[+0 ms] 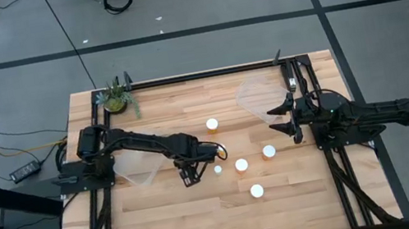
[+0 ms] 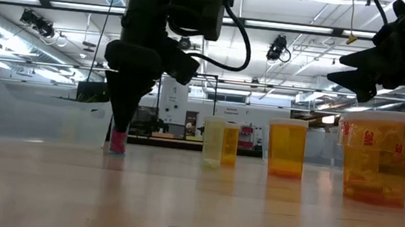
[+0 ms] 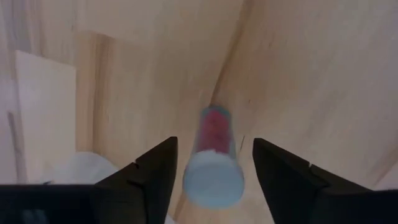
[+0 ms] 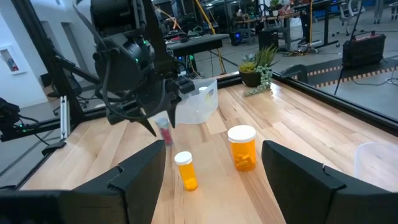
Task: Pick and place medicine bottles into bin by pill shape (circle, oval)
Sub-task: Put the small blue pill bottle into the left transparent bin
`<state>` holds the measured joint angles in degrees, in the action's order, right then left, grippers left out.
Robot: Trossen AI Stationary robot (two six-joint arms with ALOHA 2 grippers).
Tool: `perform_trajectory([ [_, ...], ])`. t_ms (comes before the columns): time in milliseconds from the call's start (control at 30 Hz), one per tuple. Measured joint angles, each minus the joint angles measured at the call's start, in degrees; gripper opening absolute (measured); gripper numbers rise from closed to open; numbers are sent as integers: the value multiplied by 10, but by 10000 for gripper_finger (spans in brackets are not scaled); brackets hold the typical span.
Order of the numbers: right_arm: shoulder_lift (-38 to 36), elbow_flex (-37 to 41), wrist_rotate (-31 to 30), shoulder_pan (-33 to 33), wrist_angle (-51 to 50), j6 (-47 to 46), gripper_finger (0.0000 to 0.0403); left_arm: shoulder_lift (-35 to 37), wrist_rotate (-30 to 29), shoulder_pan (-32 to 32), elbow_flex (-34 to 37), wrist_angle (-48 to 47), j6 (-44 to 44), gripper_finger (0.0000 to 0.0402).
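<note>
A small clear bottle of pink pills with a white cap [image 3: 213, 177] stands upright on the wooden table. My left gripper [image 3: 214, 146] is open and points down over it, one finger on either side with a gap on each. The low view shows the gripper [image 2: 119, 124] and the pink bottle [image 2: 118, 143] on the table. In the high view the gripper [image 1: 190, 175] hides this bottle. Several orange bottles with white caps stand to its right [image 1: 241, 165] [image 1: 269, 151] [image 1: 256, 191] [image 1: 212, 124]. My right gripper [image 1: 288, 117] is open and empty above the table's right side.
A clear bin [image 1: 139, 171] lies by the left arm, and another [image 1: 256, 97] at the far right by my right gripper. A small potted plant [image 1: 116, 96] stands at the far left corner. A small bottle [image 1: 218, 170] stands close to my left gripper.
</note>
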<state>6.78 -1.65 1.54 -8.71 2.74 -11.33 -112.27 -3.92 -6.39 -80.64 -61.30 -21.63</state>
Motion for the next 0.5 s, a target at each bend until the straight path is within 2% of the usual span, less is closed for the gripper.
perform_trajectory([
  [333, 0, 0, 0, 0, -1, 0, 272, 1, 1, 0, 0, -7, -1, 131],
  [500, 0, 0, 0, 0, -1, 0, 272, 1, 20, 0, 0, -26, -3, 115],
])
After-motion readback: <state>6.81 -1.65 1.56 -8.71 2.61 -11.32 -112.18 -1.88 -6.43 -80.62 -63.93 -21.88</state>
